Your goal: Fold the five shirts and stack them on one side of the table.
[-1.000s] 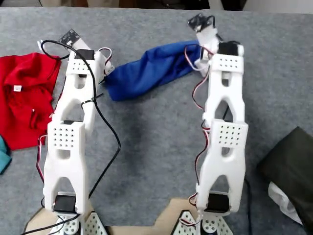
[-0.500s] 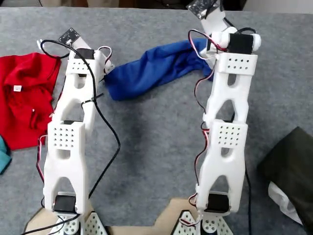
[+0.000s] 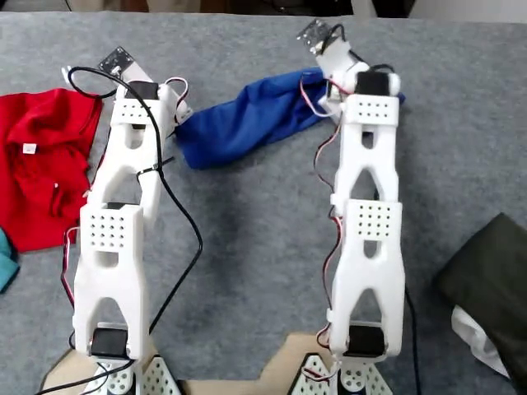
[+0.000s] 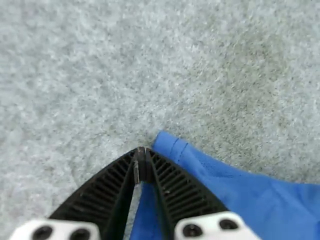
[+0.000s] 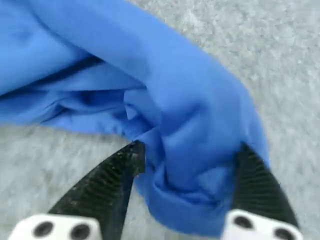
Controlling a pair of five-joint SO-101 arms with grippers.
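Swinging back over the blue shirt (image 3: 247, 119), the right tool (image 5: 190, 147) stands apart astride its bunched end. The left tool (image 4: 141, 150) is clamped on the opposite corner. Well apart from the blue shirt, a red shirt (image 3: 45, 164) lies crumpled on the bench (image 3: 263, 247); nothing looks folded or stacked yet.

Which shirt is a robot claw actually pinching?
The blue shirt: the left gripper is shut on its corner. The red shirt and dark garment lie untouched.
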